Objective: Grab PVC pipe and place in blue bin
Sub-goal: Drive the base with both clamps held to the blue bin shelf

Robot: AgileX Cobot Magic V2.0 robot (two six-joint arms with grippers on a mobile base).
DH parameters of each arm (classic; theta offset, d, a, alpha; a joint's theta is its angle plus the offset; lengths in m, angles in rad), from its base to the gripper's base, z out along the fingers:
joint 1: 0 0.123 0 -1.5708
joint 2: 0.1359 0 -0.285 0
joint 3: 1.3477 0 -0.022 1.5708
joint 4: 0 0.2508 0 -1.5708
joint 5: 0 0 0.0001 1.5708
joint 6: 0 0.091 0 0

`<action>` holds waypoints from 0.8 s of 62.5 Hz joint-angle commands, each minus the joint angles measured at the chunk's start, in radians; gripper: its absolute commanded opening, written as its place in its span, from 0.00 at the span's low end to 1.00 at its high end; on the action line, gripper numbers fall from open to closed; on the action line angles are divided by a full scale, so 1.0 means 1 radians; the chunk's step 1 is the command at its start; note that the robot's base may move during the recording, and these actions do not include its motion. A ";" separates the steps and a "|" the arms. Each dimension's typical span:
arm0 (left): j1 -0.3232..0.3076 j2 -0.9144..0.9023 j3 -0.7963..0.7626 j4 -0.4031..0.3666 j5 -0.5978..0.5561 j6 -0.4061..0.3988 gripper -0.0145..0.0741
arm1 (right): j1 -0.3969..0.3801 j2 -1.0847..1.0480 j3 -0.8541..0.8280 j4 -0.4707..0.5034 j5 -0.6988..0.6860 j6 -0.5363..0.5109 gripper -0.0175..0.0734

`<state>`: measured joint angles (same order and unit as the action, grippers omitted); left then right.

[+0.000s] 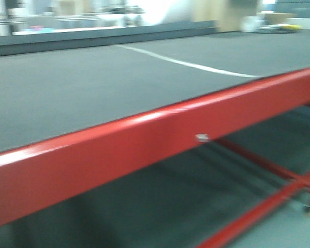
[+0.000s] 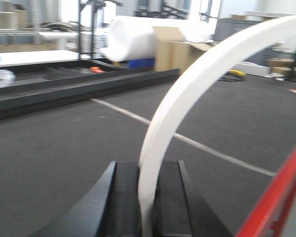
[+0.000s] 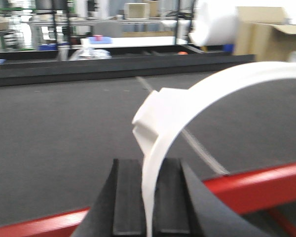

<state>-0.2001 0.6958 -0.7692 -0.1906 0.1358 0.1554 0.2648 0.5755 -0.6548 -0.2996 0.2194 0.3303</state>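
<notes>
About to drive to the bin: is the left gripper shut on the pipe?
Shut: the white PVC pipe rises clamped between the black fingers of the left gripper, no gap either side.

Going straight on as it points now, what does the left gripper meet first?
The way over the dark mat looks free; the left gripper would likely reach the black rail first, though depth is unclear.

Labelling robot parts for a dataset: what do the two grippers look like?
The left gripper and right gripper look alike: two matte black fingers each, flat and rectangular, with sloped black outer flanks widening toward the camera. No cables or markings show; the front view shows neither arm.
</notes>
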 commanded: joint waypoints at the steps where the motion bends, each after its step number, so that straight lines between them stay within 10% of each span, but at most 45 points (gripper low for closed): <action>1: -0.008 -0.005 -0.003 -0.001 -0.026 0.000 0.04 | -0.003 -0.004 -0.008 -0.014 -0.018 -0.002 0.01; 50: -0.008 -0.005 -0.003 -0.001 -0.026 0.000 0.04 | -0.003 -0.004 -0.008 -0.014 -0.018 -0.002 0.01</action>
<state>-0.2001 0.6958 -0.7692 -0.1906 0.1295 0.1554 0.2648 0.5734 -0.6548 -0.2996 0.2194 0.3303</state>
